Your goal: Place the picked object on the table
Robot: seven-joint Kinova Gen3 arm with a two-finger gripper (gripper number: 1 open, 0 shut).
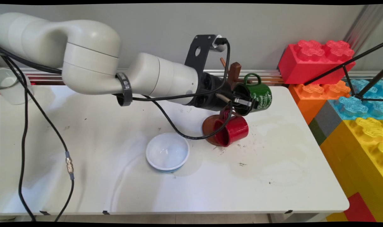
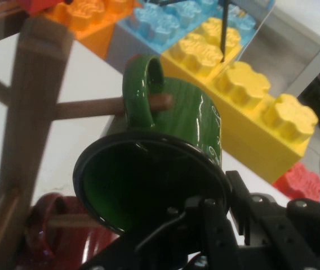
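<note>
Hand (image 1: 244, 103) is seen pinched on the rim of the green mug (image 1: 257, 96), held sideways so its handle is threaded over a peg of the wooden rack (image 2: 27, 112), above the red mug (image 1: 230, 130) over the tabletop (image 1: 273, 176).

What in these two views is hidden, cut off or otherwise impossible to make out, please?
- Mug tree: main view, its post sits partly behind the gripper, its base partly behind the red mug.
- Red mug: hand view, cut off at the bottom edge, partly behind the green mug.
- Green mug's white lettering: main view, too small to read.
</note>
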